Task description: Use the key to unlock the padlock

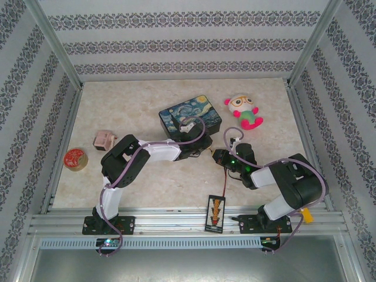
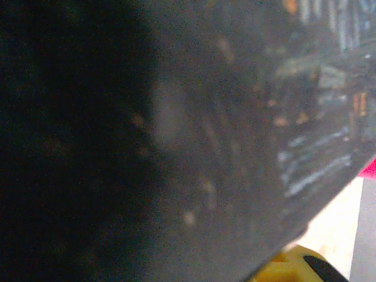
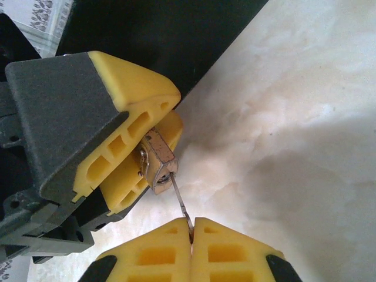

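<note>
Marbled worktop (image 3: pixel 294 106) below. My left fingers (image 3: pixel 135 88) pinch the padlock (image 3: pixel 155 164) over it, and the right fingers (image 3: pixel 158 252) are closed on the key (image 3: pixel 181 202), its tip at the lock. It's tiny, light, slick metal, and the key looks bendy, so I'd clamp the body's flats.

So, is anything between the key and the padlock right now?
Nothing visible. The right pincer is shut on the key, whose tip touches the padlock gripped by the left pincer.
</note>
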### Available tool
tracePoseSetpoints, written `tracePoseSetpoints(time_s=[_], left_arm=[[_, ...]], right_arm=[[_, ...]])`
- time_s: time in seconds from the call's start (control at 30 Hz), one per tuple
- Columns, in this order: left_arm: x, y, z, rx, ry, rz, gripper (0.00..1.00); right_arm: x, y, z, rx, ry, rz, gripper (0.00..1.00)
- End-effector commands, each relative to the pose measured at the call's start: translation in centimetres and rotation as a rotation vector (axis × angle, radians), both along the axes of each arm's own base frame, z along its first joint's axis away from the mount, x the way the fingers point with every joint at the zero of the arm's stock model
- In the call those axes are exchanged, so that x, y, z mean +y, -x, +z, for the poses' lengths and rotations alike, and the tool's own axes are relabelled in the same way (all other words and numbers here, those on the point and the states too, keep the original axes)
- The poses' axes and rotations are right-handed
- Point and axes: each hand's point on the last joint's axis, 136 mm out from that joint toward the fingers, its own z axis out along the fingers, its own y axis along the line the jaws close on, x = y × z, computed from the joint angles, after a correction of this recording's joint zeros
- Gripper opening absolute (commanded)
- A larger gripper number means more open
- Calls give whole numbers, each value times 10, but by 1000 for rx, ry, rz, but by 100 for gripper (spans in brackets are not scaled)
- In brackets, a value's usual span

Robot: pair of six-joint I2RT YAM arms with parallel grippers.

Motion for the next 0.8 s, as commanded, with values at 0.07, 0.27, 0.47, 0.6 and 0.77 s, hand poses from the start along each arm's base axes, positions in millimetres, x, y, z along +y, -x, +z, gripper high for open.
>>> tracePoseSetpoints(time_s=[0.07, 0.27, 0.47, 0.6, 0.77], left_arm=[[-8, 14, 0, 111, 112, 6, 22], [-6, 18, -4, 128, 111, 2, 22], [-8, 18, -2, 134, 133, 1, 22], [-9, 18, -3, 142, 133, 2, 22], [-7, 17, -4, 147, 144, 20, 22]], right_arm=[[5, -12, 24, -95, -87, -4, 0], [4, -16, 28, -86, -147, -1, 0], [3, -15, 36, -89, -184, 10, 0], [1, -14, 40, -95, -193, 9, 0], [0, -11, 42, -95, -196, 10, 0]])
